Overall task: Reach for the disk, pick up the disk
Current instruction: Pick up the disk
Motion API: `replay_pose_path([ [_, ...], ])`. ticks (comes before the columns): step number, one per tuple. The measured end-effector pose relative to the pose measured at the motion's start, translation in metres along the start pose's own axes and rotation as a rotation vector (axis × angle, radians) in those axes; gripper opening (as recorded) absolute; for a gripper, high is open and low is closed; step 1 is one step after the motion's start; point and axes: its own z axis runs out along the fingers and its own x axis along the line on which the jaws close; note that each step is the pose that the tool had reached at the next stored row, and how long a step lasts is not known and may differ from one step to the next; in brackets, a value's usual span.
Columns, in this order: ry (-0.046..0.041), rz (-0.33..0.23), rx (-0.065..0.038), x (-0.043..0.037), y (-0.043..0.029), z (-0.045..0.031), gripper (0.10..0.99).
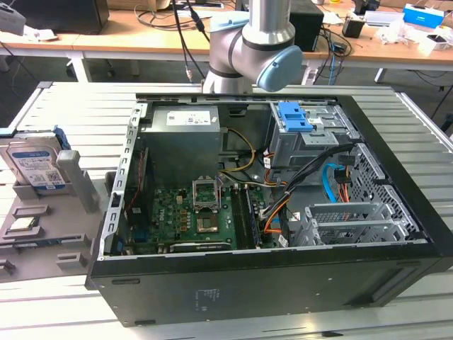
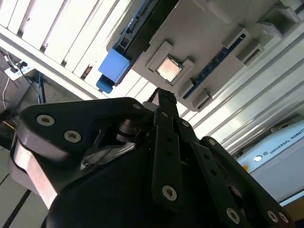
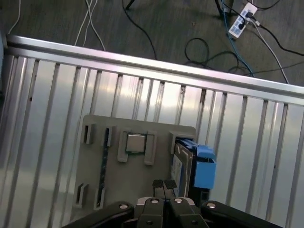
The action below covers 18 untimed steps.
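Observation:
The disk (image 1: 35, 164) stands on edge in a grey holder (image 1: 71, 234) at the exterior view's left; it is silver with a white-and-blue label and a blue rail. In the first wrist view the disk (image 3: 184, 160) sits beside my gripper (image 3: 163, 185), whose black fingertips are together with nothing between them. The gripper hovers over the holder (image 3: 118, 175), between the disk and a small square chip (image 3: 136, 143), well apart from both. In the second wrist view the gripper (image 2: 164, 99) points at the holder (image 2: 209, 28), with the disk's blue rail (image 2: 114, 66) off to one side.
An open computer case (image 1: 283, 283) takes up the middle of the slatted metal table (image 1: 64, 106), with a blue latch piece (image 1: 294, 117) at its back. The arm's base (image 1: 248, 49) stands behind the case. Cables and a power strip (image 3: 240, 21) lie on the floor past the table edge.

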Motion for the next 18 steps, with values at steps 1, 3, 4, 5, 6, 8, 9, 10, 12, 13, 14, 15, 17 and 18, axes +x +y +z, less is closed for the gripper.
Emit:
replay_pose_path([
  [1,-0.0005,0.017,0.0,0.0,0.0,0.0,0.106],
  [3,-0.0017,0.06,0.0,0.0,0.0,0.0,0.106],
  [4,-0.002,0.072,-0.001,0.0,0.0,0.0,0.106],
  [5,-0.0021,0.107,-0.001,0.0,0.0,0.0,0.106],
  [6,-0.0022,0.129,-0.001,0.0,0.0,0.0,0.106],
  [8,-0.0026,0.174,-0.002,0.0,0.0,0.0001,0.106],
  [9,-0.0027,0.188,-0.002,0.0,0.0,0.0001,0.106],
  [10,-0.0028,0.207,-0.002,0.0,0.0,0.0001,0.106],
  [12,-0.0031,0.247,-0.003,0.0,0.0,0.0002,0.106],
  [13,-0.0034,0.274,-0.003,0.0,0.0,0.0003,0.106],
  [14,-0.0037,0.286,-0.003,0.0,0.0,0.0003,0.106],
  [15,-0.0037,0.287,-0.003,0.0,0.0,0.0003,0.106],
  [17,-0.0038,0.288,-0.003,0.0,0.0,0.0003,0.106],
  [18,-0.0038,0.288,-0.003,0.0,0.0,0.0003,0.106],
])
